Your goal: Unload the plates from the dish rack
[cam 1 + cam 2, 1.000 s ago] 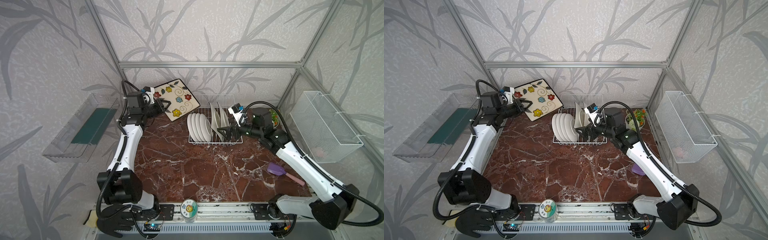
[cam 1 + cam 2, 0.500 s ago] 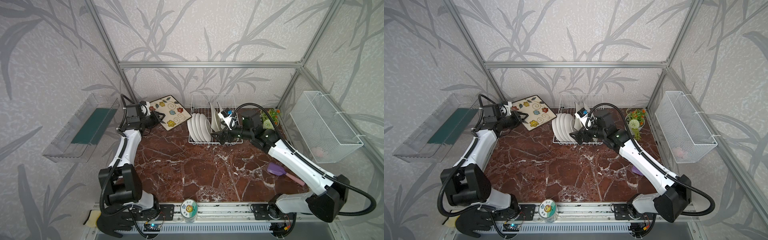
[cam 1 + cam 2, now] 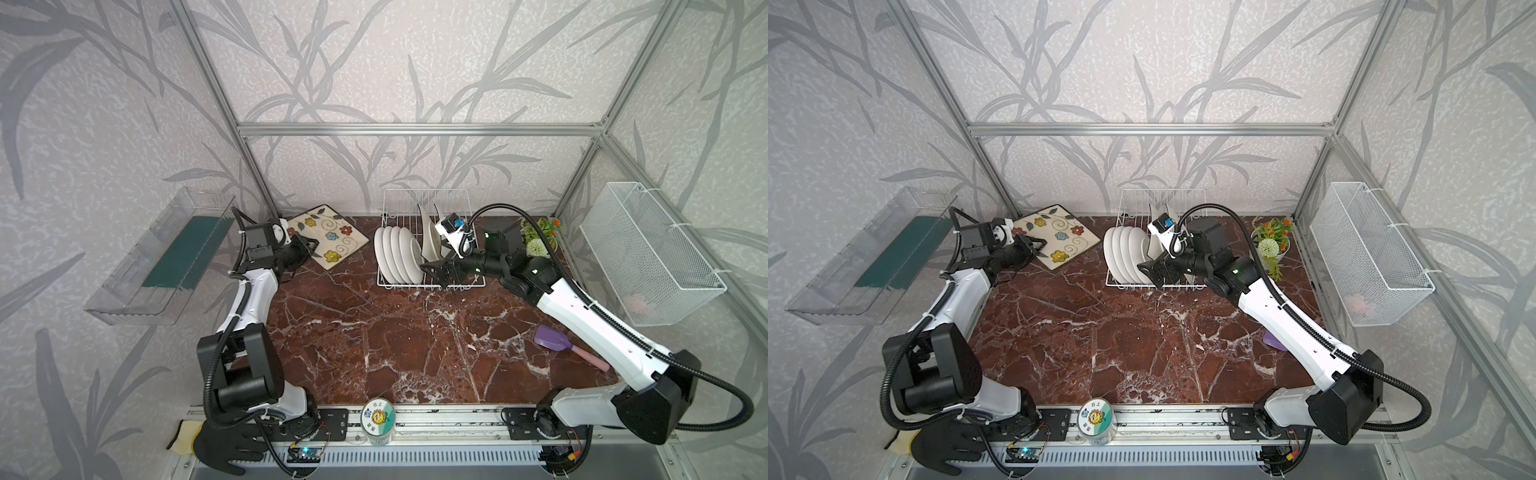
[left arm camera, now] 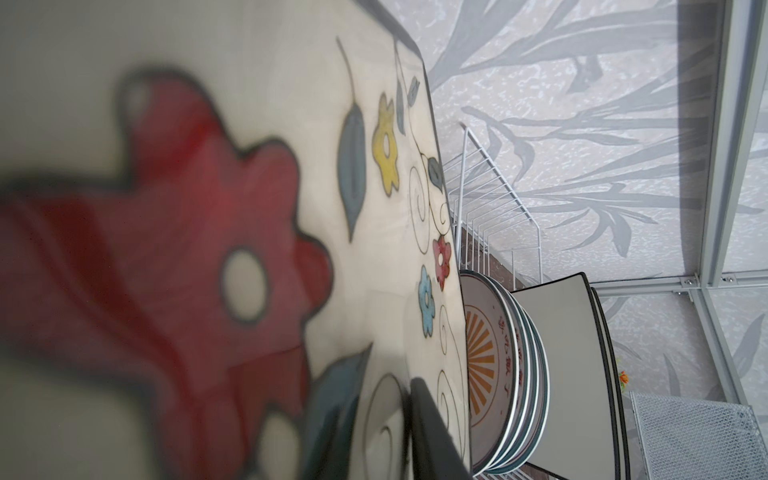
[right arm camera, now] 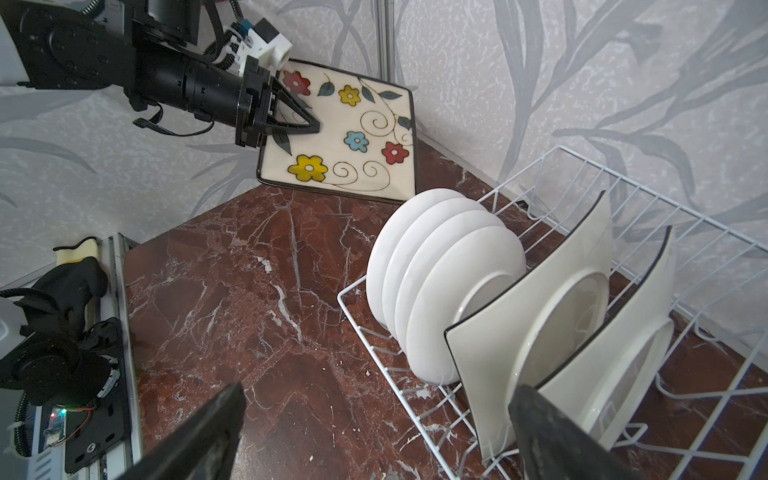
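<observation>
1. The left gripper point(image 3: 311, 249) is at the back left corner of the table point(image 3: 374, 332). Its fingers are closed tightly on one edge of the floral square plate point(image 3: 328, 235), one finger on the painted face and the other under the plate, as the right wrist view shows point(image 5: 309, 124).
2. This floral square plate point(image 5: 353, 137) is outside the dish rack point(image 3: 428, 199), tilted, with its far edge near the back wall. Whether its lower edge touches the table cannot be told.
3. In the left wrist view the plate point(image 4: 249, 208) fills most of the picture, and it is blurred close to the camera.
4. The right gripper point(image 3: 434, 274) is above the front edge of the dish rack. Its fingers stand wide apart and hold nothing point(image 5: 378, 390).
5. Four round white plates point(image 5: 436, 270) stand upright in a row on the left side of the rack, and an orange centre design is visible on one point(image 4: 482, 345).
6. Just beside them, two square plates point(image 5: 540, 324), cream with a dark rim, stand in the rack. One finger point(image 5: 548, 436) of the right gripper is in front of the nearer one; contact cannot be told.
</observation>
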Controlling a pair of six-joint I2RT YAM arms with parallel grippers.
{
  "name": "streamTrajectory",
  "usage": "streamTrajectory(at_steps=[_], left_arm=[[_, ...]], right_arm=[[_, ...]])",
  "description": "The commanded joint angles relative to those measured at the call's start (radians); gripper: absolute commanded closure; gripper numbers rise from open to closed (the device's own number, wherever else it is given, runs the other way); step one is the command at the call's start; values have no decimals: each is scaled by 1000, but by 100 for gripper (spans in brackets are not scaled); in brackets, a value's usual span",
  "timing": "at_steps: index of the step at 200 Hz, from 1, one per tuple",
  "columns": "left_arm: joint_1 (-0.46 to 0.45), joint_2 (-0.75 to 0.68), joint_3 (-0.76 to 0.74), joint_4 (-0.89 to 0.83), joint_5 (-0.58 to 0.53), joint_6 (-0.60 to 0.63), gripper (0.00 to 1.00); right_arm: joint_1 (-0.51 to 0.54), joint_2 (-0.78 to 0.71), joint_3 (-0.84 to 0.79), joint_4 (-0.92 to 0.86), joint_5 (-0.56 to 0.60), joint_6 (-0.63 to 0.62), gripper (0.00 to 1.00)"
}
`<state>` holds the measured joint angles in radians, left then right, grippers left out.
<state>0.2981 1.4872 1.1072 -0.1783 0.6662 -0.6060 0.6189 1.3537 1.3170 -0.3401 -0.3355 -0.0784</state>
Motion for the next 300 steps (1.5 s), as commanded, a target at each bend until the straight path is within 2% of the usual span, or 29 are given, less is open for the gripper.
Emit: streamTrajectory(at_steps=[1,61,84,100,126,191,300], left_arm=[[20,-50,23,288,83,-93,100],[29,-37,20,272,55,-81,100],[28,-6,-17,353,52,-134,100],[29,35,-55,497,80,-206,100],[27,75,-123,630,32,-305,100],[12,82,-215,667,-99,-332,100],[-75,237,-260,870,-193,-423,100]], right_arm=[[6,-1,24,-20,15,-12,1],[7,7,25,-18,21,-12,1],[8,7,25,-16,24,-11,1],[7,7,23,-11,24,-6,1],[7,6,19,-10,25,-1,1],[8,5,10,-1,32,-2,1],[8,-4,-2,-7,52,-6,1]])
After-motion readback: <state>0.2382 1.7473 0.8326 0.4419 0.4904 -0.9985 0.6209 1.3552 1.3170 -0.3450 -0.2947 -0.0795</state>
